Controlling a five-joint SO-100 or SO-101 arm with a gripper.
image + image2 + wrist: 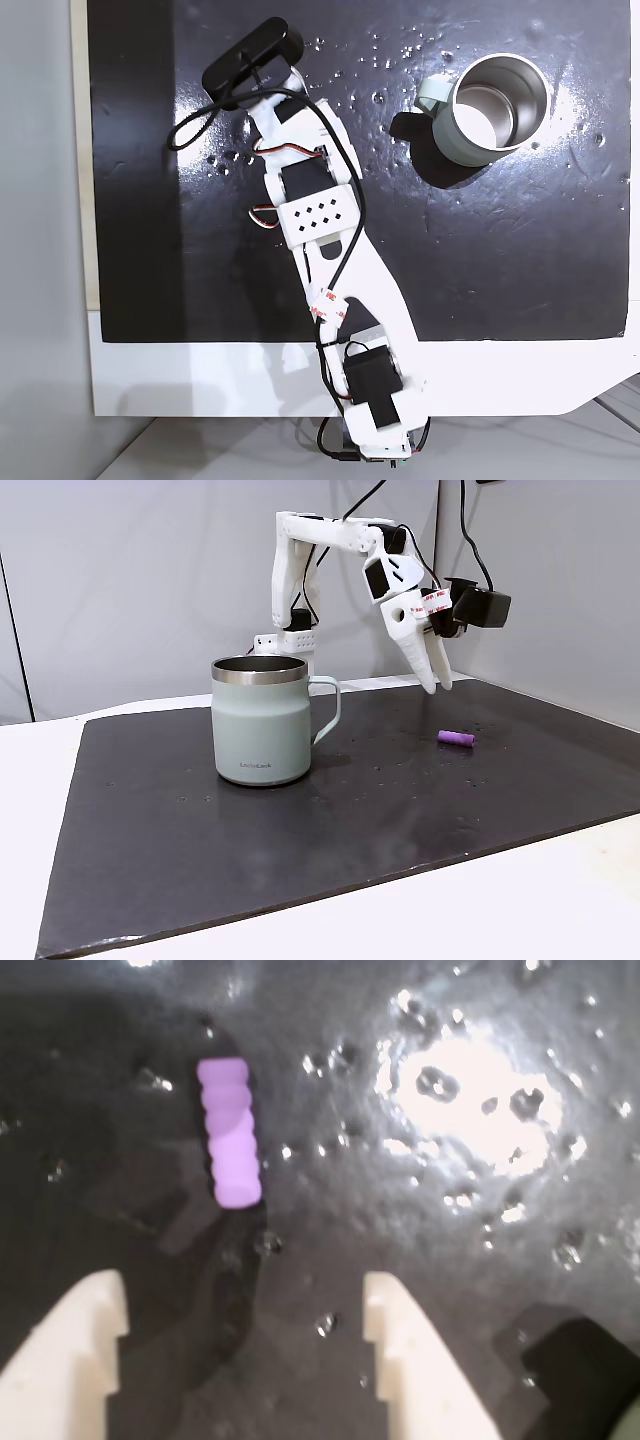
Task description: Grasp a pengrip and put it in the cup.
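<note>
End effector (pixel 240 1330) spread wide, nothing between its fingers, hanging above the black mat (pixel 300 830). Wrist view: lilac pengrip (pixel 229 1132) lies flat upper left, just beyond the finger gap and apart from both tips. Side fixed view: pengrip (pixel 456 738) right of centre, mint-green cup (pixel 261 720) upright left of centre, well apart.

Lighting is bright but uneven. Overhead light produces strong glare on the black mat (pixel 470 1090), upper right of the pengrip (pixel 230 1132) in the wrist view, which is slightly blurred. The cup (pixel 490 108) casts a dark shadow leftward.
</note>
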